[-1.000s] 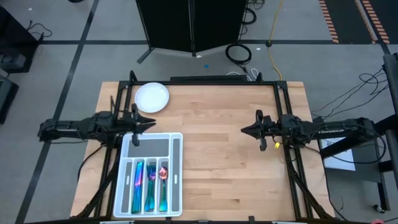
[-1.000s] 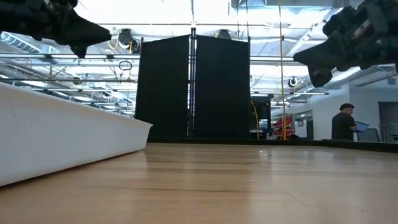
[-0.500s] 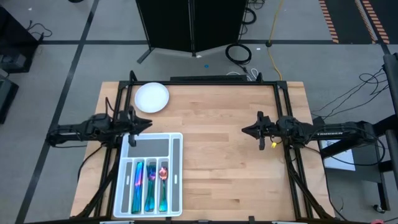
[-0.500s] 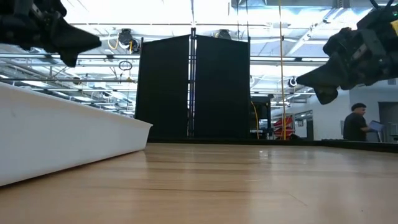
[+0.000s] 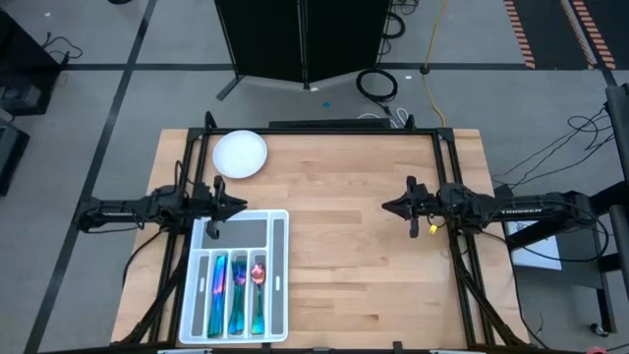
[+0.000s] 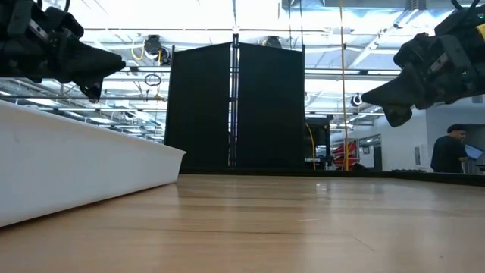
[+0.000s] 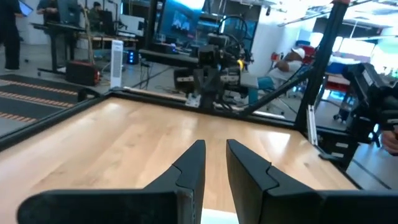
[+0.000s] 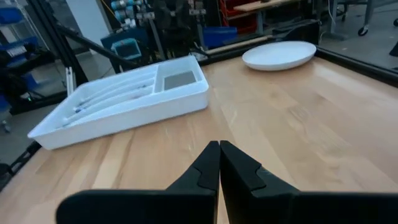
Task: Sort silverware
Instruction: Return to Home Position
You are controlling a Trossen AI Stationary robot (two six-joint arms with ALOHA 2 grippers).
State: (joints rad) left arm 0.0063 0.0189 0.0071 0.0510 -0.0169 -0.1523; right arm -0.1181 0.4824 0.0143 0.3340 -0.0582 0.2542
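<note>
Several iridescent pieces of silverware (image 5: 236,290) lie lengthwise in the long compartments of the white tray (image 5: 279,295) near the table's left near corner. One of them is a spoon (image 5: 257,275). My left gripper (image 5: 241,205) hovers over the tray's far edge, with its fingers a narrow gap apart (image 7: 213,146) and nothing between them. My right gripper (image 5: 385,206) hangs above the table's right half, shut and empty (image 8: 219,144). In the right wrist view the tray (image 8: 124,99) shows, but the silverware inside it is barely visible.
A white round plate (image 5: 241,153) sits near the table's far left corner, also seen in the right wrist view (image 8: 278,55). Bare wood lies between the two grippers. The tray's wall (image 6: 76,167) fills the low view's left side. A person stands in the room far behind (image 6: 453,152).
My left gripper has come down and shifted slightly toward the table's near edge, over the tray's far end. My right gripper has sunk a little and then kept still. The silverware, tray and plate have stayed in place.
</note>
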